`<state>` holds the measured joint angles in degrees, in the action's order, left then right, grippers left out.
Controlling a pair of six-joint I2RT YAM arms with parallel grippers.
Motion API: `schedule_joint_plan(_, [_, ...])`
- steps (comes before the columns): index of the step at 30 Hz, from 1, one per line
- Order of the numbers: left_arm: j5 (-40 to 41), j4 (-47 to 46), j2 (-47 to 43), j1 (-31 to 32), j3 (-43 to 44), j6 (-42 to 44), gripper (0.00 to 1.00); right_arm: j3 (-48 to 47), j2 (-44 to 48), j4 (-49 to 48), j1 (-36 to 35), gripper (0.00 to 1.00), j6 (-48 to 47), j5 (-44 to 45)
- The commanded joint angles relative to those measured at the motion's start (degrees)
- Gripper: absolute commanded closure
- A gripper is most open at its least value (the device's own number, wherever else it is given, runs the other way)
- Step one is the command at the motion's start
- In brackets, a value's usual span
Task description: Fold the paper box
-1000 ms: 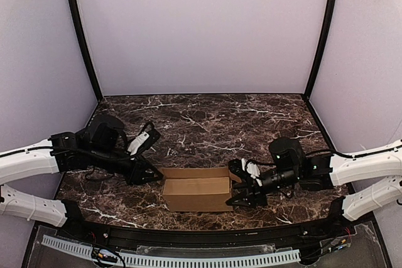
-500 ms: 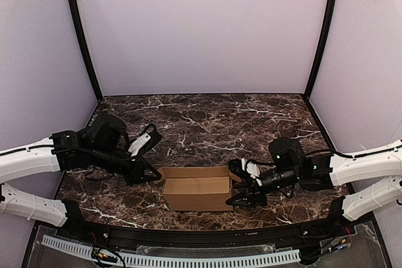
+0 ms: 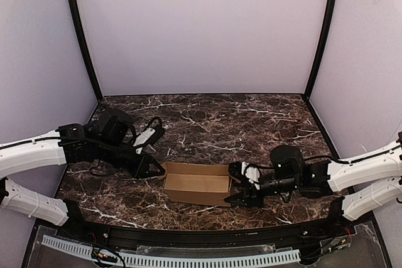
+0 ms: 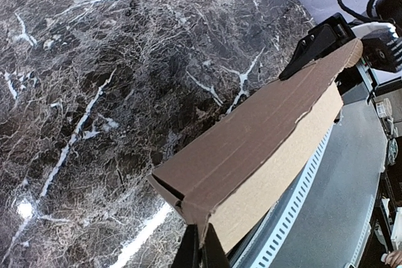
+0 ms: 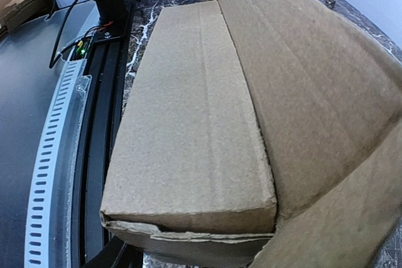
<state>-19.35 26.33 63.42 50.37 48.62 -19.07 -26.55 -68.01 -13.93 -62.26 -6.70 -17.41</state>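
The paper box [image 3: 196, 184], plain brown cardboard, is held up near the table's front edge between both arms. In the left wrist view, my left gripper [image 4: 201, 246] is shut on the thin corner flap at the box's [image 4: 264, 123] left end. My left gripper [image 3: 156, 171] touches that end in the top view. My right gripper [image 3: 237, 185] straddles the box's right end, closed across its width. In the right wrist view the box [image 5: 195, 111] fills the frame. One black finger [image 5: 116, 252] shows at its lower left corner. A raised flap hides the other.
The dark marble table [image 3: 207, 123] stretches behind the box. A black rail with a white perforated strip [image 3: 188, 258] runs along the near edge, close to the box. Purple walls enclose the back and sides.
My left gripper has closed on the box's left corner flap. The box has shifted slightly and sits more tilted. The right arm has dropped a little.
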Motion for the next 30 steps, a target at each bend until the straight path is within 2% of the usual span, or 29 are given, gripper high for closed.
schedule_joint_plan(1, [0.9,-0.4,1.3,1.1,0.8,-3.8,1.00,3.1,-2.1,-14.3,-1.8,0.74,2.2,10.0])
schedule_joint_plan(11, [7.2,-10.1,2.9,1.6,-6.7,-11.3,1.00,6.3,-8.3,-27.3,-5.1,0.73,6.6,21.9])
schedule_joint_plan(21, [11.5,-14.3,1.8,2.2,-12.9,-13.3,1.00,7.5,-13.6,-32.9,-5.3,0.75,10.8,23.0])
schedule_joint_plan(30, [11.4,-16.3,2.6,2.7,-13.9,-14.4,1.00,7.8,-14.4,-32.2,-5.4,0.76,11.6,22.5])
